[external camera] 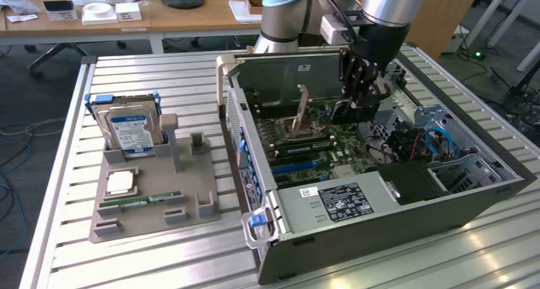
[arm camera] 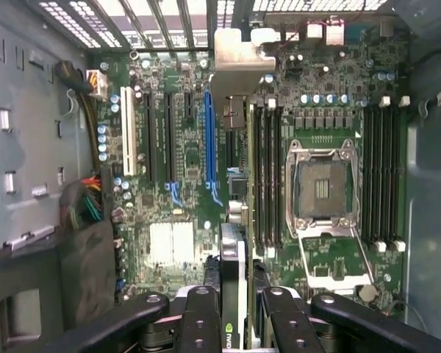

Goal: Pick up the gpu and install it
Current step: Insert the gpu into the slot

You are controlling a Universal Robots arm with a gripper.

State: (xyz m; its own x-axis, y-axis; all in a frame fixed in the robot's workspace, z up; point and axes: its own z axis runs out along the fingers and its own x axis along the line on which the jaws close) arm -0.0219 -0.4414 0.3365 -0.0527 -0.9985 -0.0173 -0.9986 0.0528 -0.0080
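Note:
My gripper hangs inside the open computer case, shut on the gpu, a dark flat card held on edge above the motherboard. In the wrist view the gpu runs edge-on away from the gripper, its black fingers clamped on both faces and its silver end bracket at the far end by the case's rear wall. The card hovers just beside the long blue expansion slot, roughly parallel to it and not seated.
Black expansion slots and a white one lie beside the blue one. Memory slots and the open CPU socket lie on the card's other side. On the exterior view's left a grey tray holds a hard drive, a CPU and a memory stick.

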